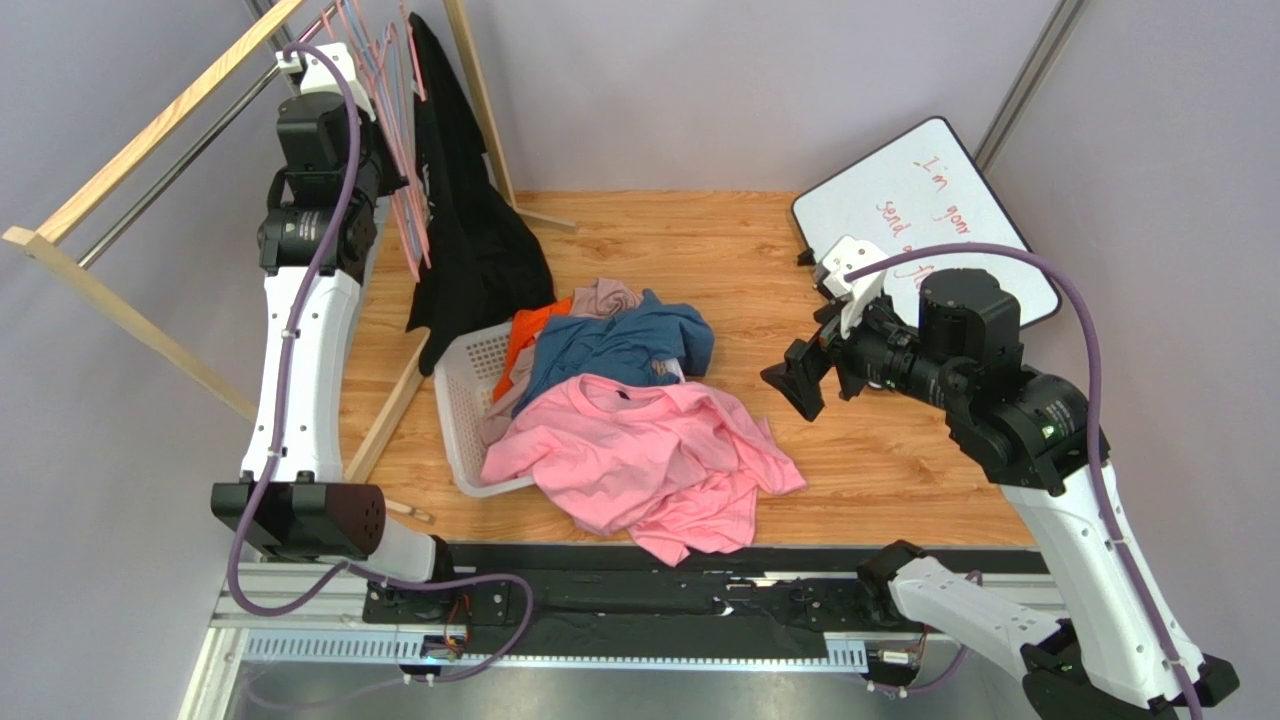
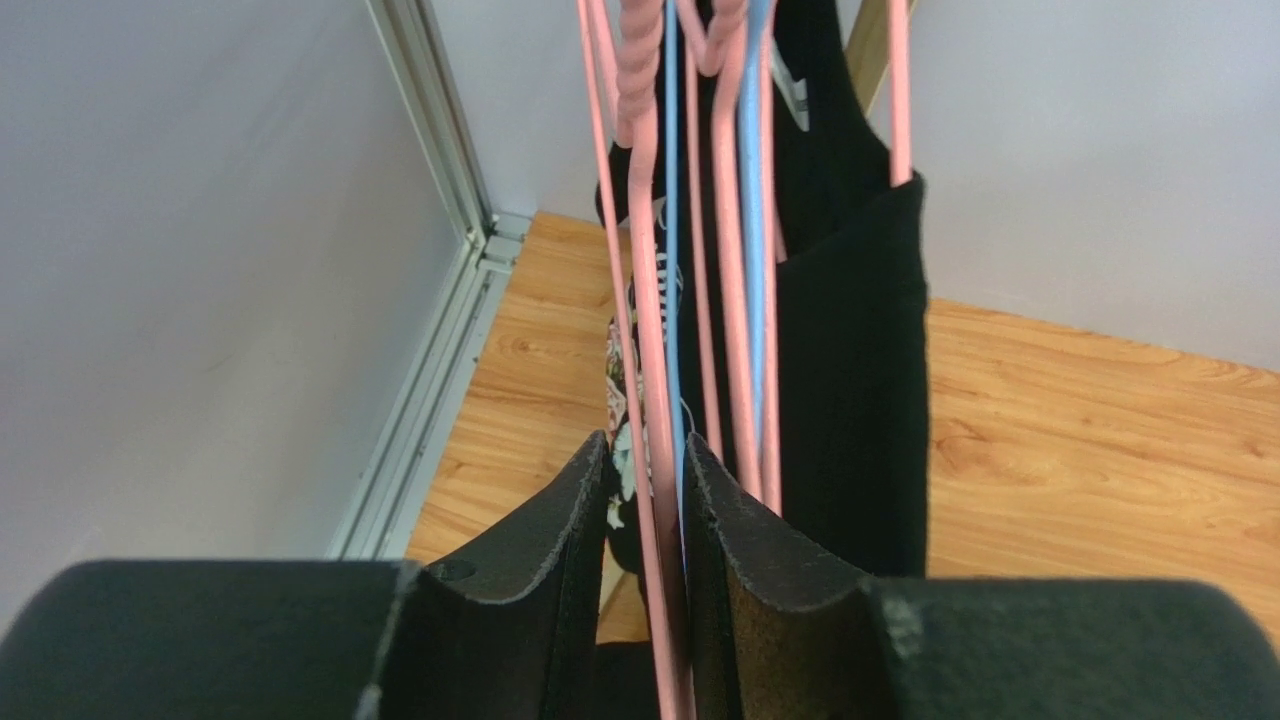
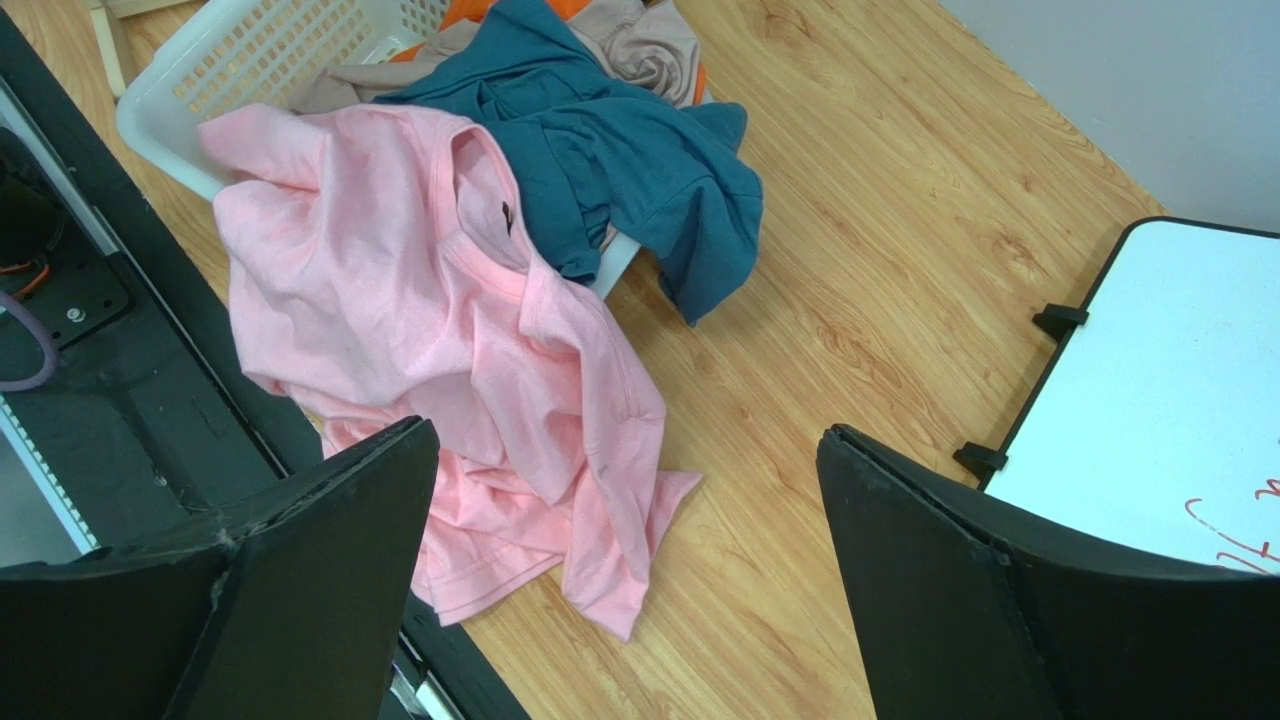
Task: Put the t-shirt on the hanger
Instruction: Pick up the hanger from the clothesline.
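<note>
While the big pink cotton t-shirt [image 1: 631, 450] lies in a heap in the middle, the work begins far off on the left, up at the wooden clothes rack [image 1: 150, 143]. Up there the left gripper [image 2: 648, 443] has its jaws narrow, with the thin pink clothes hanger [image 2: 655, 495] running up and down between them. I cannot tell if they pinch it tight. A long black garment [image 1: 473, 240] hangs just beside it. Further right, the pink t-shirt spills out of the white plastic basket [image 1: 463, 393], with its round neck at the basket and its long way running toward the near edge of the table. A blue t-shirt [image 1: 616, 345] lies behind it. The right gripper [image 1: 792, 380] hangs with its jaws wide and holds nothing. The pink t-shirt is below it and to its left, so this arm is the nearer one by far.
</note>
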### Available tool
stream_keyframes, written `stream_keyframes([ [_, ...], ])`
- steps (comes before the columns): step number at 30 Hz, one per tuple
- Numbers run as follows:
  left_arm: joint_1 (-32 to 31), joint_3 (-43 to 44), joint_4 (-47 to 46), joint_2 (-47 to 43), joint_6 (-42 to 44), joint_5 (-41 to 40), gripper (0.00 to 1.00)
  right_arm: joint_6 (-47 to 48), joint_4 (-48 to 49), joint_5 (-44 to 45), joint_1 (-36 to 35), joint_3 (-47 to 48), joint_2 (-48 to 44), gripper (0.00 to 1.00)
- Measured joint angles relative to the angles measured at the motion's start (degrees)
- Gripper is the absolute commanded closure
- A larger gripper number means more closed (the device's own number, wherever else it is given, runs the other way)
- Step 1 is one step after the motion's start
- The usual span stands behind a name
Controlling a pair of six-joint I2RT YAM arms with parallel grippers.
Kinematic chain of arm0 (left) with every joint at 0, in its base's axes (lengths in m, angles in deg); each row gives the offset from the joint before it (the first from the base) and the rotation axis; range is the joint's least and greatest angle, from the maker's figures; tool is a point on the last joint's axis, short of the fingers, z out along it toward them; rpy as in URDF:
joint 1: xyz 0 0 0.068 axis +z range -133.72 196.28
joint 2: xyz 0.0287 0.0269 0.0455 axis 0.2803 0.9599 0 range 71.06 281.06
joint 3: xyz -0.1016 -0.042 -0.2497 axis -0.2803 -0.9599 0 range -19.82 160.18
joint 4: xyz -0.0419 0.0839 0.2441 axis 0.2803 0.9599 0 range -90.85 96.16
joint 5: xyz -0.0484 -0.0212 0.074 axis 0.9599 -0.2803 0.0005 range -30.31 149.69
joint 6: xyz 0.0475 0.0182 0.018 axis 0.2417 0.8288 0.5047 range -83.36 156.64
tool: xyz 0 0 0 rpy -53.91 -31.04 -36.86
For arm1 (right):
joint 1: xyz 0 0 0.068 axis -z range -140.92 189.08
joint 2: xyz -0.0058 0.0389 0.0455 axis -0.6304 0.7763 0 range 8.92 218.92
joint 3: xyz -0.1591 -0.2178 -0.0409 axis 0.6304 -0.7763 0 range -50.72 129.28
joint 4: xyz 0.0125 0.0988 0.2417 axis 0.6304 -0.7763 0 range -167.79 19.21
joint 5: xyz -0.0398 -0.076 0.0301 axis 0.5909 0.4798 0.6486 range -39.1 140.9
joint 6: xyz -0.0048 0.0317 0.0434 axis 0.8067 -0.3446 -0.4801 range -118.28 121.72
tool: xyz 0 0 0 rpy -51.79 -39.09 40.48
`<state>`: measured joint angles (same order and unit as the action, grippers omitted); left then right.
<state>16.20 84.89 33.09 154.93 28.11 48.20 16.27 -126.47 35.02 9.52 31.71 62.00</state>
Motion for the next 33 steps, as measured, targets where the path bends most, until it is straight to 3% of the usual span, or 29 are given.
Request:
stream_keyframes([
  [6, 0.94, 0.0, -0.63, 1.51, 0.98, -0.09, 1.0, 0.0, 0.02, 0.0, 0.0, -0.09, 0.0, 0.0],
  [14, 0.92, 0.72, -2.6, 0.96, 3.5, -2.75, 1.0, 0.09, 0.0, -0.02, 0.0, -0.13, -0.02, 0.0],
  [23, 0.94, -0.07, -4.96, -6.62, 7.41, -7.32, 1.0, 0.24, 0.11, -0.42, 0.0, -0.7, 0.13, 0.0],
  [33, 0.94, -14.69, -10.23, -19.37, 13.09, -7.06, 1.0, 0.24, 0.17, -1.14, 0.0, -0.66, 1.03, 0.01],
])
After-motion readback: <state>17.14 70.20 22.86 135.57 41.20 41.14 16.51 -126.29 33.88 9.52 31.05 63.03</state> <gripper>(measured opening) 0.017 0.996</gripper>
